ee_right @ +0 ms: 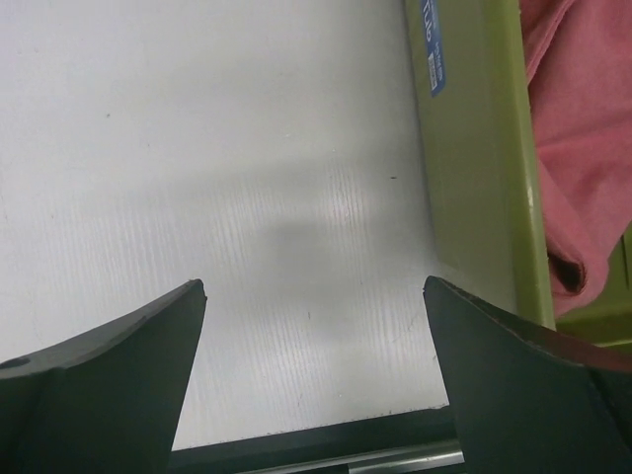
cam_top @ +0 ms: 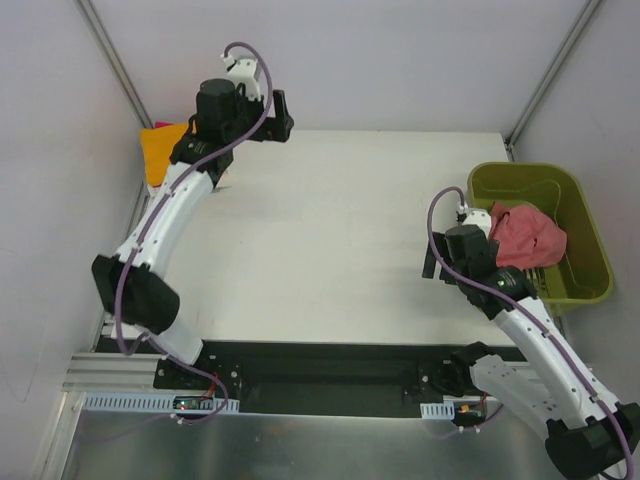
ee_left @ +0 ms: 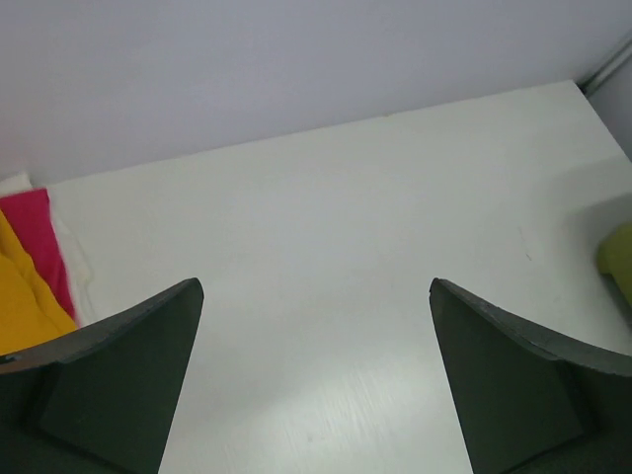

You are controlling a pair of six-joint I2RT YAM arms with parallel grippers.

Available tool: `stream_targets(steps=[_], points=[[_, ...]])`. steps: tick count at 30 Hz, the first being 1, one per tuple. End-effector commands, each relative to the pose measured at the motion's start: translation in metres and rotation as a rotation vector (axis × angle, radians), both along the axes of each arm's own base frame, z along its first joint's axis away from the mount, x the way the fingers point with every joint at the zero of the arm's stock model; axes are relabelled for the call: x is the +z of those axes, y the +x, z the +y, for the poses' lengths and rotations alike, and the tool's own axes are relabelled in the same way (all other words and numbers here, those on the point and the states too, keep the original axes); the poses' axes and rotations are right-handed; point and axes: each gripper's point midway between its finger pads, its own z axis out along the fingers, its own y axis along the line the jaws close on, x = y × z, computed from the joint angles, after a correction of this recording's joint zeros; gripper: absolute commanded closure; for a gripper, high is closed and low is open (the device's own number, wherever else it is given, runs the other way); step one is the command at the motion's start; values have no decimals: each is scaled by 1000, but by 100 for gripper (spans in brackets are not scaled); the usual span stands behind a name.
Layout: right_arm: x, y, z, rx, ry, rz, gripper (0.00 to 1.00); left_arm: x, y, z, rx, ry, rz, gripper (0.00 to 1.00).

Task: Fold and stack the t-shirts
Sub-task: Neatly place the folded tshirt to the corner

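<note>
Left hand [ee_left: 316,286] wide — white tee [ee_left: 77,267] wrist-view only

I'm looking into a robotics lab cell. A bare white tabletop [cam_top: 330,240] is boxed in by plain pale panels [cam_top: 50,200] on metal struts [cam_top: 110,55]. My left arm [cam_top: 165,215] and right arm [cam_top: 530,330] are bolted to an aluminium rail [cam_top: 100,375] beside slotted cable ducting [cam_top: 130,402].

Left tool [ee_left: 316,286] and right tool [ee_right: 314,286] both gape empty.
</note>
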Motion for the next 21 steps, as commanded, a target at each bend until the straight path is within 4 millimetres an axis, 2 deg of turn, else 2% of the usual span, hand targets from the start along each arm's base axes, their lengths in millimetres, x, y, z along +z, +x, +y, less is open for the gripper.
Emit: stream_targets(steps=[1, 2, 4, 5, 6, 7, 8, 10, 11, 12, 13, 14, 16, 17, 21], points=[[-3, -1, 9, -8, 96, -71, 4, -28, -58, 7, 70, -188, 165, 1], [-2, -1, 8, -17, 111, -88, 4, -46, -82, 8, 74, -224, 221, 1], [-9, -1, 8, -50, 133, -95, 4, -65, -111, -8, 61, -275, 291, 1], [-12, -1, 9, -48, 143, -96, 4, -88, -131, -8, 72, -257, 329, 1], [-18, -3, 10, -45, 145, -86, 4, -101, -148, -24, 55, -239, 355, 1], [-18, 0, 11, -46, 153, -97, 4, -115, -157, -22, 84, -218, 369, 1], [-20, 0, 15, -33, 164, -95, 4, -139, -178, -24, 74, -199, 420, 1], [-25, 2, 19, -14, 178, -103, 4, -164, -205, -30, 57, -195, 499, 1], [-27, 3, 20, -8, 184, -108, 4, -183, -220, -22, 82, -184, 533, 1], [-28, 3, 20, -9, 185, -113, 4, -192, -228, -19, 104, -197, 560, 1], [-34, 3, 20, -6, 183, -106, 4, -193, -236, -15, 109, -210, 551, 1], [-37, 2, 22, 5, 188, -98, 4, -211, -245, -5, 137, -189, 572, 1], [-42, 1, 23, 23, 181, -90, 4, -216, -256, 7, 162, -182, 556, 1], [-48, -1, 24, 33, 175, -83, 4, -217, -258, 12, 178, -178, 546, 1], [-48, 2, 22, 41, 180, -142, 4, -218, -259, 35, 254, -134, 482, 1]])
